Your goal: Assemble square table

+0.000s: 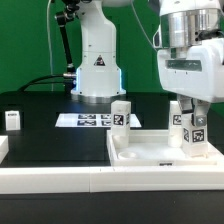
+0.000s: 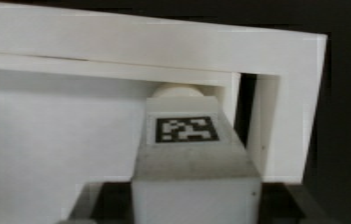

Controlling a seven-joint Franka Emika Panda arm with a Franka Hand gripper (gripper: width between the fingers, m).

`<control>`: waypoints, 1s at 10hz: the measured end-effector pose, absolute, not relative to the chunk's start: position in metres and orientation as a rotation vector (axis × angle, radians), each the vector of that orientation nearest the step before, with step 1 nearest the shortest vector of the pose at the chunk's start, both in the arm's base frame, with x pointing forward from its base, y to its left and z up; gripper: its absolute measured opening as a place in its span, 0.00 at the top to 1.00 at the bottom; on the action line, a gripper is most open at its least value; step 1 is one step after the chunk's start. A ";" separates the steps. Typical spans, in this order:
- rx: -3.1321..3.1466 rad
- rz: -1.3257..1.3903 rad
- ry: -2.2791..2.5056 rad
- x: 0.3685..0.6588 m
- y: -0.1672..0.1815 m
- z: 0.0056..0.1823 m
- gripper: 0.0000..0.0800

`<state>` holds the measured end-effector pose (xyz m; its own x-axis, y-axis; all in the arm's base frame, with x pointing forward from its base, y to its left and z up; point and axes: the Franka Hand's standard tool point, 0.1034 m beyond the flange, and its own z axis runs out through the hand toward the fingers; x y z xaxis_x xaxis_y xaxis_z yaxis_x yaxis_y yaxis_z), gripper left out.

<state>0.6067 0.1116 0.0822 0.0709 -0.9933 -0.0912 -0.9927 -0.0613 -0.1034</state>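
At the exterior view's right, the gripper (image 1: 190, 118) clamps a leg (image 1: 195, 140) at the table top's (image 1: 150, 160) corner; I'd hold it plumb while twisting.

slab (image 1: 150, 152) on the counter (image 1: 50, 142), exterior view's right; first leg (image 1: 120, 115) by its far left corner; second leg (image 1: 196, 135) on its right part, under the hand (image 1: 189, 112); third leg (image 1: 12, 120) far left; marker board (image 1: 88, 120) behind
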 end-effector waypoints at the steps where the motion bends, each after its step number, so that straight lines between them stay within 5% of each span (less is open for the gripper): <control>1: -2.147 -0.003 2.102 0.607 0.112 0.082 0.64; 3: -2.156 -0.007 2.091 0.607 0.112 0.082 0.64; 5: -2.189 -0.010 2.056 0.607 0.112 0.082 0.36; 6: -2.252 -0.017 1.991 0.607 0.114 0.082 0.36; 7: -2.399 -0.038 1.819 0.607 0.115 0.082 0.22; 10: -2.619 -0.079 1.484 0.609 0.116 0.082 0.19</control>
